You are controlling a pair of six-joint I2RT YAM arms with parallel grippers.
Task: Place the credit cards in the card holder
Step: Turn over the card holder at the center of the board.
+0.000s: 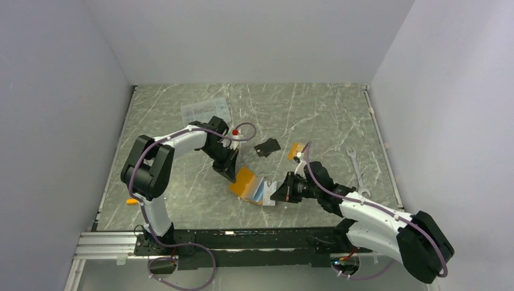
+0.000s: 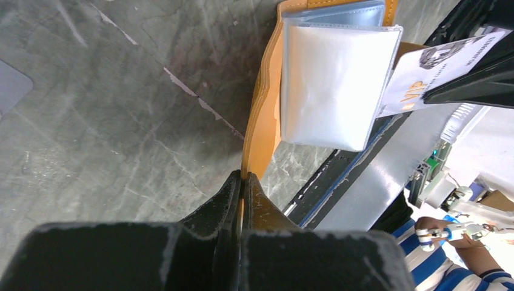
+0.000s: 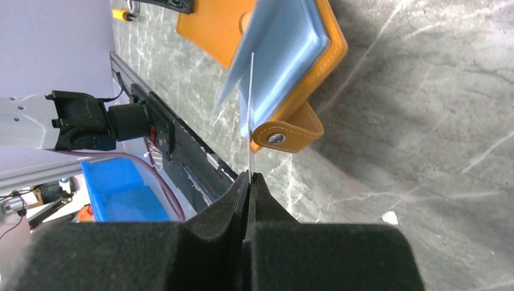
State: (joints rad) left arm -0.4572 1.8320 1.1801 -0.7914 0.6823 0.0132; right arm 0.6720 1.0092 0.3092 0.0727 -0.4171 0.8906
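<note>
Card holder (image 1: 247, 182), top view: held open above the table near its front edge, between both arms. Left gripper (image 1: 230, 171) at its far-left edge, right gripper (image 1: 276, 193) at its near-right side. Black card (image 1: 267, 147) and orange card (image 1: 296, 150) loose farther back, not yet loaded. Left wrist: pinched shut on the orange cover, holding it up. Clear sleeves (image 2: 330, 85) fanned up, white card (image 2: 433, 73) just reaching their right edge. Right wrist: clamped on that card, seen edge-on, tip apparently between blue sleeves, beside the snap tab (image 3: 285, 134). To do well, by judgement: keep cover pinned, line card with one pocket mouth, slide straight and slow, release only once seated. Skew likely to buckle card or miss pocket.
</note>
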